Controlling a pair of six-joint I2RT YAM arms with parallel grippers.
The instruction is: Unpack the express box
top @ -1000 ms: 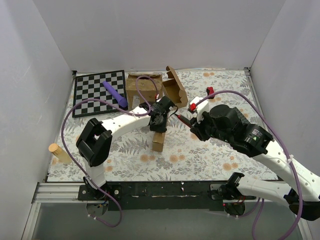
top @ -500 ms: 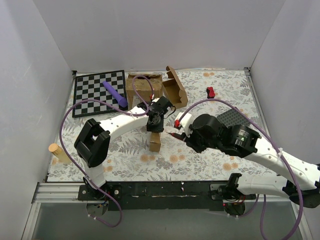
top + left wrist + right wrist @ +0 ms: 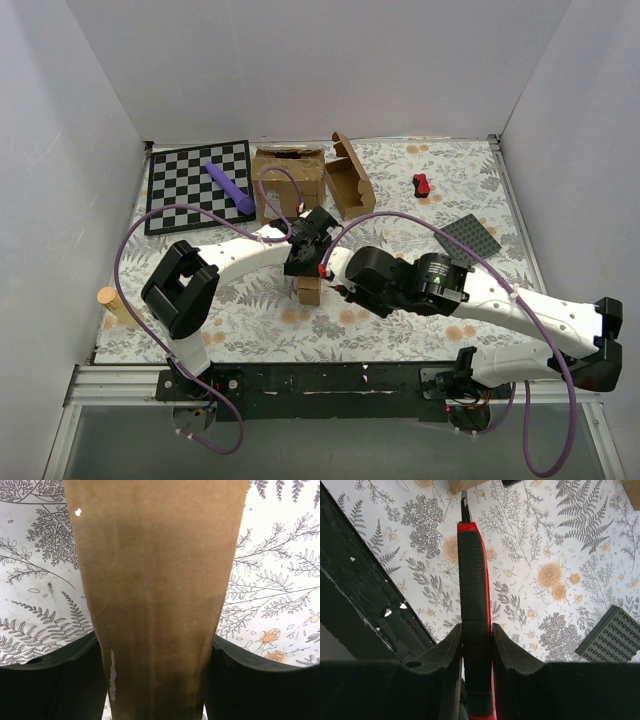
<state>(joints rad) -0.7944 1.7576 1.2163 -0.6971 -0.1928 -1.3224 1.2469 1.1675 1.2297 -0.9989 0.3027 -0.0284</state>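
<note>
Fern-print tabletop (image 3: 400,310), white walls; both arms meet in front of the big carton (image 3: 290,175).
Express box (image 3: 309,290) stands on edge near the carton, on its arm-base side. Left gripper (image 3: 303,262): fingers (image 3: 55,680) opening around the box. Right gripper (image 3: 338,278), also in front of the carton: fingers (image 3: 451,647) closed on a red-and-black knife (image 3: 475,605), blade tip close to the box corner, contact unclear. Second small mailer (image 3: 348,185) stands open just beside the carton's right side.

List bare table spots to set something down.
Bare: far right corner beyond the red piece and grey studded plate; near strip between the express box and front rail. Crowded: centre, left end effector opens around that box, right end effector holds a cutter.
</note>
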